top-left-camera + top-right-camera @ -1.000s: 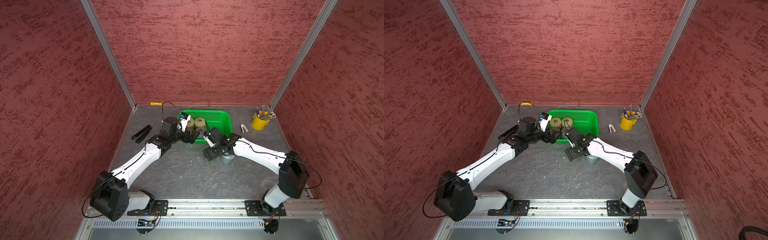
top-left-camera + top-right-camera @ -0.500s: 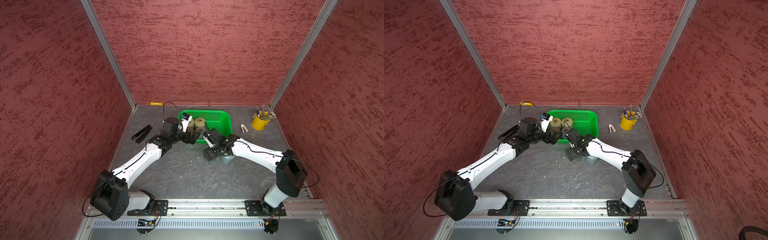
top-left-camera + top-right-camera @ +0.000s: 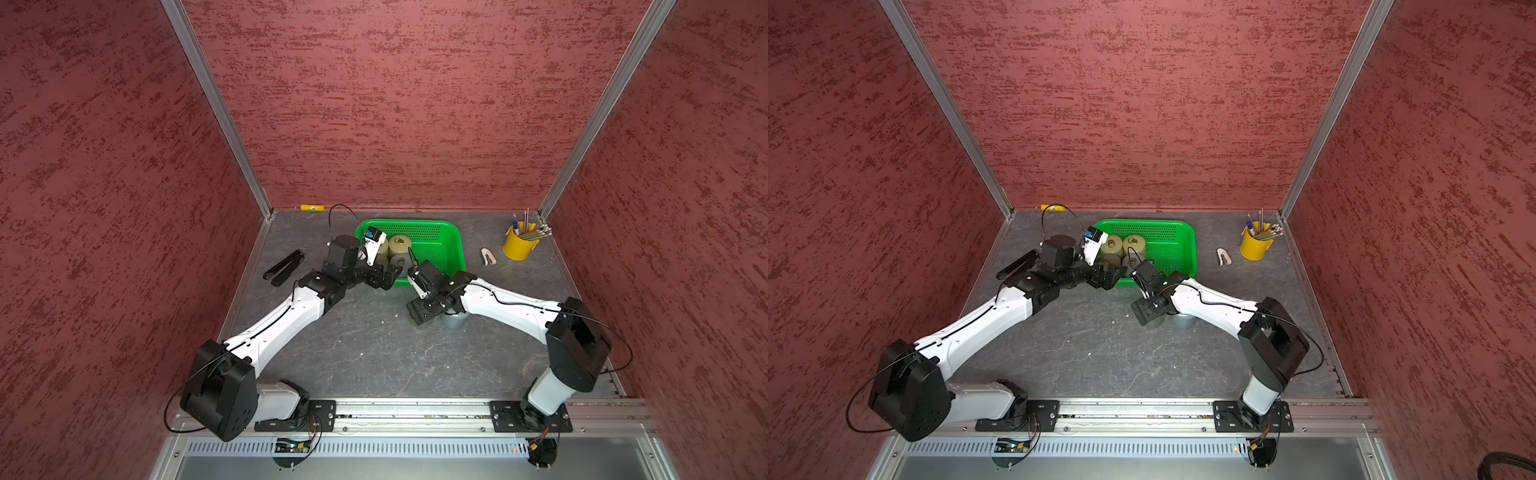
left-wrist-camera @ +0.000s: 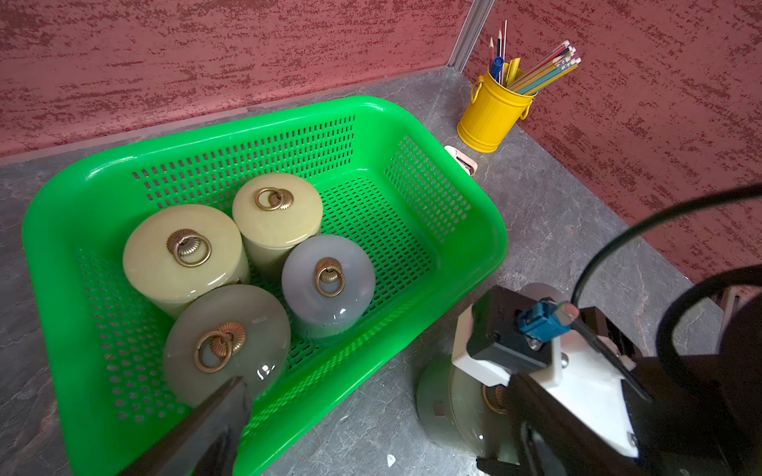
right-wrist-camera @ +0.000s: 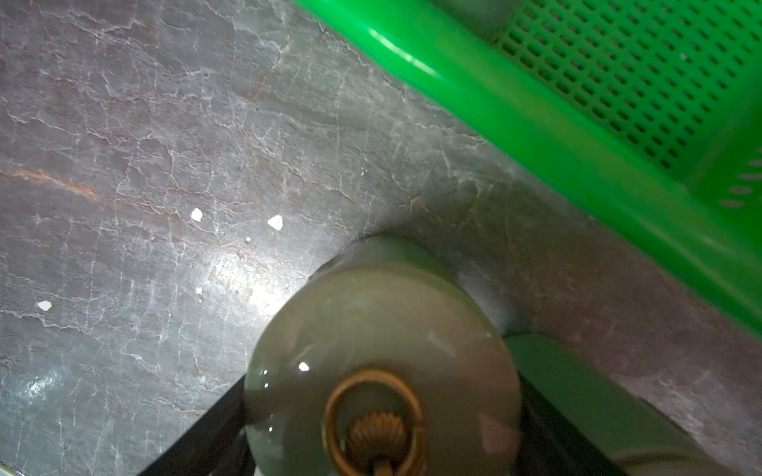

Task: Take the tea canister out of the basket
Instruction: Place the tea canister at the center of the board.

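Observation:
The bright green basket [image 3: 456,249] [image 4: 474,198] stands at the back of the table. Several tea canisters with brass ring lids stand inside it at its left end: two cream ones [image 4: 181,251] [image 4: 276,206] and two grey ones [image 4: 328,280] [image 4: 226,342]. Two more tea canisters are just in front of the basket: a grey-green one and a grey one standing to its right. My right gripper [image 5: 379,412] is shut on the grey-green one, with a finger against each side of its lid. My left gripper [image 3: 388,276] is open over the basket's near left rim, beside the nearest grey canister.
A yellow pencil bucket [image 3: 519,245] stands at the back right, with a small white stapler-like object [image 3: 488,257] between it and the basket. A black tool [image 3: 284,268] lies at the left wall. A small yellow item [image 3: 311,207] sits at the back wall.
The right arm's elbow has drifted slightly left. The gripper and its canister have come down a little. The left arm has not moved.

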{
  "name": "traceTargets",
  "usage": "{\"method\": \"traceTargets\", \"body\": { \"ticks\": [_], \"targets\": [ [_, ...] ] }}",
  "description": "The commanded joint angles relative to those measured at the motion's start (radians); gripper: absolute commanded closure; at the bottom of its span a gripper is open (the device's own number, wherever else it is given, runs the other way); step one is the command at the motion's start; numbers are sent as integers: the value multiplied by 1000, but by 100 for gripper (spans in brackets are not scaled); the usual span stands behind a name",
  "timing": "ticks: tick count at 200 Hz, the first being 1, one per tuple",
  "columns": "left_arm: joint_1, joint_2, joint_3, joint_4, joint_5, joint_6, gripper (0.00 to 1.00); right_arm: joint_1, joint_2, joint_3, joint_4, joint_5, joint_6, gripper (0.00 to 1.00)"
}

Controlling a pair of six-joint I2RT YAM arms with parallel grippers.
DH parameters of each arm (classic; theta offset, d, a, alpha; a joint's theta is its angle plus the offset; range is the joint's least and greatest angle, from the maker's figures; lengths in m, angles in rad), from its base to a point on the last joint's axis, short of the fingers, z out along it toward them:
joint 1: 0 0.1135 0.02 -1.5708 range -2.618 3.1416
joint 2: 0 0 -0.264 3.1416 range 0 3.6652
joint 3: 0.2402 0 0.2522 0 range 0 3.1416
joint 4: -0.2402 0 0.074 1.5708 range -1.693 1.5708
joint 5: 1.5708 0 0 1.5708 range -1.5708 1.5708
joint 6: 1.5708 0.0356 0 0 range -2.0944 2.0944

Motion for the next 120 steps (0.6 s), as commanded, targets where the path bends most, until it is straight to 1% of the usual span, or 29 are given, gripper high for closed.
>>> {"method": "traceTargets", "body": {
  "ticks": [1, 26, 55, 70, 95, 120],
  "targets": [
    [-6, 7, 10, -17, -10, 18, 0, 5, -4, 5, 57, 15, 12, 34],
    [-5, 10, 11, -15, -11, 19, 0, 5, 0, 10, 52, 15, 11, 27],
    [-5, 11, 7, -13, -11, 19, 0, 5, 10, 13, 47, 13, 15, 13],
    [-6, 10, 8, -14, -11, 18, 0, 5, 14, 14, 45, 12, 15, 7],
    [-7, 9, 7, -14, -12, 19, 0, 5, 14, 17, 40, 16, 15, 3],
    [-7, 9, 7, -13, -11, 19, 0, 5, 8, 20, 33, 19, 15, 1]
  ]
}}
